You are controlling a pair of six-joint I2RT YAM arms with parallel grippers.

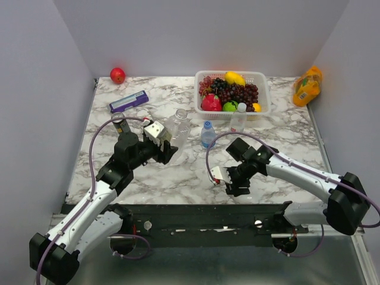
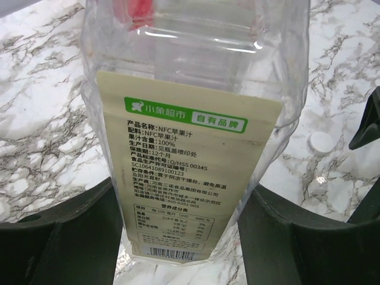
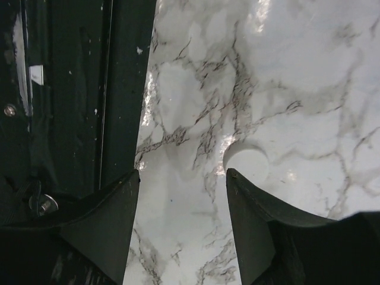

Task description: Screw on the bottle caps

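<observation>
My left gripper (image 2: 184, 228) is clamped on the sides of the yellow-green-labelled bottle (image 2: 190, 148), holding it upright over the marble surface (image 1: 178, 172), a little left of its middle. My right gripper (image 3: 181, 178) hangs low by the near edge, jaws apart over bare marble. The white cap (image 3: 246, 161) lies just outside one fingertip.
</observation>
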